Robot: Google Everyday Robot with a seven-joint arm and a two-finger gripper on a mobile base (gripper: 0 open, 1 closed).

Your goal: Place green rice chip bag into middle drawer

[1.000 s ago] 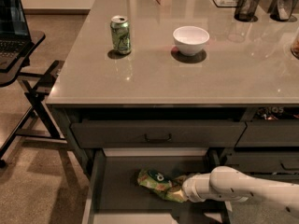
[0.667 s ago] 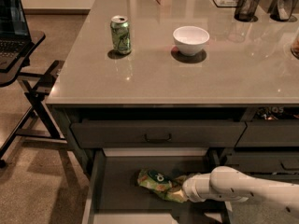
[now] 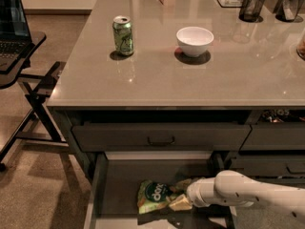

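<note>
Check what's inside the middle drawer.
The green bag lies on the drawer floor, with the gripper at its right end. The arm covers the drawer's right side, so anything under it is hidden.

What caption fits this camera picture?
Robot's gripper at the green rice chip bag, inside the open middle drawer.

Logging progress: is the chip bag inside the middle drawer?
In: the bag lies flat in the open middle drawer, pincer at the bag's right end.
</note>
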